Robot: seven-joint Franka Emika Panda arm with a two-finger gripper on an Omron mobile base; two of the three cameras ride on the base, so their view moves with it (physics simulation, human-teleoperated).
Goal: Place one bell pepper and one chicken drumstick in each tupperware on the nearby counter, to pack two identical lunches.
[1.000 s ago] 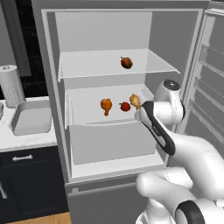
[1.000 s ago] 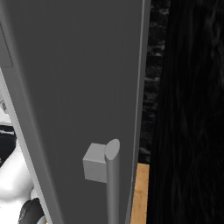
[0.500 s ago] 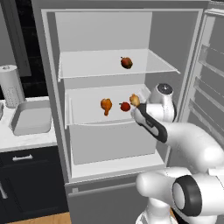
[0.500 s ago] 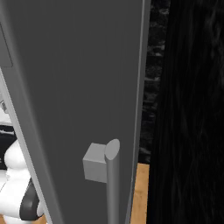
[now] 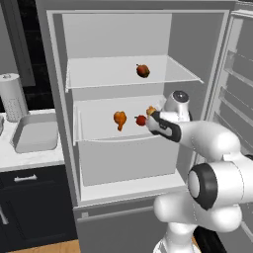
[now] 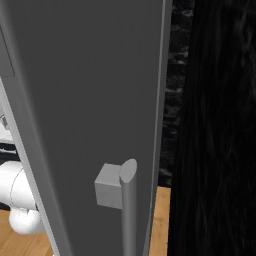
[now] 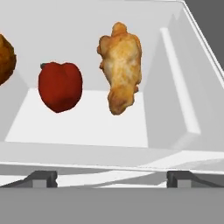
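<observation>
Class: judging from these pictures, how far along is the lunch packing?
Done: the fridge stands open. In hand: the open, empty tool faces a chicken drumstick beside a bell pepper. Left: everything; another drumstick and pepper sit inside too, nothing packed.

Open fridge (image 5: 123,39): pepper (image 5: 143,70) upper shelf; drumstick (image 5: 119,119), second pepper (image 5: 141,120) middle shelf; arm (image 5: 197,136) reaching in.
</observation>
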